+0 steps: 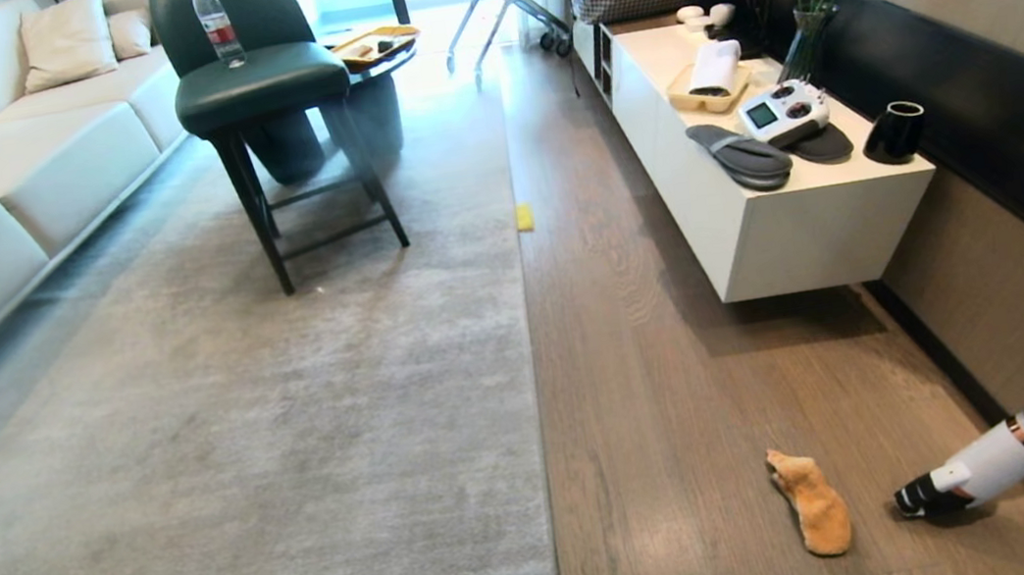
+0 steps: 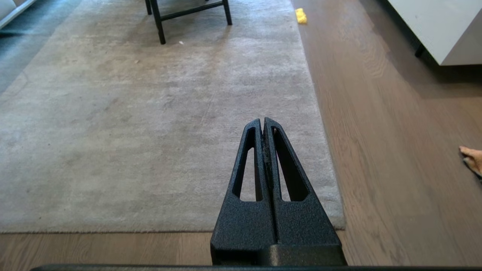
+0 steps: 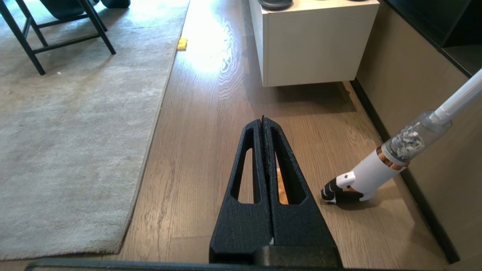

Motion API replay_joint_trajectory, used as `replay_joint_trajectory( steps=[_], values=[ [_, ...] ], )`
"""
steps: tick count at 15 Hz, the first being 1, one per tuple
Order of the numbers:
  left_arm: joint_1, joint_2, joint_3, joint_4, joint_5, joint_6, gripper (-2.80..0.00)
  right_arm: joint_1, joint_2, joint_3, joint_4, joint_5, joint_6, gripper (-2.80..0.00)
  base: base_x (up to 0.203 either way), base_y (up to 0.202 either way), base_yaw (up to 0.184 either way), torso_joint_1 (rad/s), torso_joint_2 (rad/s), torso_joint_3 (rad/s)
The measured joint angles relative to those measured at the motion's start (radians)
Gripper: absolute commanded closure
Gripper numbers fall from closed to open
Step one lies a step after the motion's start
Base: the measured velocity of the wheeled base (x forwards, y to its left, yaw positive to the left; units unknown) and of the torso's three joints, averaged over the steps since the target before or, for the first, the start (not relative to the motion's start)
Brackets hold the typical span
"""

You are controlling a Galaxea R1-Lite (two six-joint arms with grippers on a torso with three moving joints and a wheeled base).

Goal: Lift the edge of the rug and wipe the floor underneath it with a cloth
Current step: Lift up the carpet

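Cloth (image 1: 810,502): orange, crumpled, lying loose on the floor (image 1: 664,386), well apart from the rug (image 1: 222,415), near the vacuum head (image 1: 935,494) by the wall. Long axis runs roughly away from the robot, slightly slanted.

Rug: flat, no edge lifted; its long right edge runs straight away from the robot, with bare floor between it and the cloth.

Right gripper (image 3: 262,122): fingers pressed together, empty, hanging over bare floor. The cloth shows only as an orange patch through a finger slot, so it lies just beneath and ahead.

Left gripper (image 2: 262,122): fingers together, empty, over the rug's near right corner; the cloth sits at the far margin of its view.

Judgement: the right arm is nearer the cloth, the left nearer the rug edge. Neither step has begun.
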Motion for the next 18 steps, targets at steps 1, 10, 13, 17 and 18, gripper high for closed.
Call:
replay_joint_trajectory(
  steps=[1,10,13,17,18],
  values=[
    [0.0,0.0,0.0,-0.001,0.0,0.0,0.0,0.0,0.0,0.0,0.0,0.0,0.0,0.0,0.0,0.0,0.0,0.016,0.03,0.035],
    [0.0,0.0,-0.001,-0.001,0.0,0.001,0.0,0.0,0.0,0.0,0.0,0.0,0.0,0.0,0.0,0.0,0.0,0.001,0.0,0.003],
    [0.0,0.0,-0.001,-0.001,0.0,0.001,0.0,0.0,0.0,0.0,0.0,0.0,0.0,0.0,0.0,0.0,0.0,0.0,0.0,0.0],
    [0.0,0.0,-0.001,0.0,0.0,0.001,0.0,0.0,0.0,0.0,0.0,0.0,0.0,0.0,0.0,0.0,0.0,0.0,0.0,0.0],
    [0.0,0.0,0.0,0.0,0.0,0.002,0.0,0.0,0.0,0.0,0.0,0.0,0.0,0.0,0.0,0.0,0.0,0.0,0.0,0.0]
  ],
)
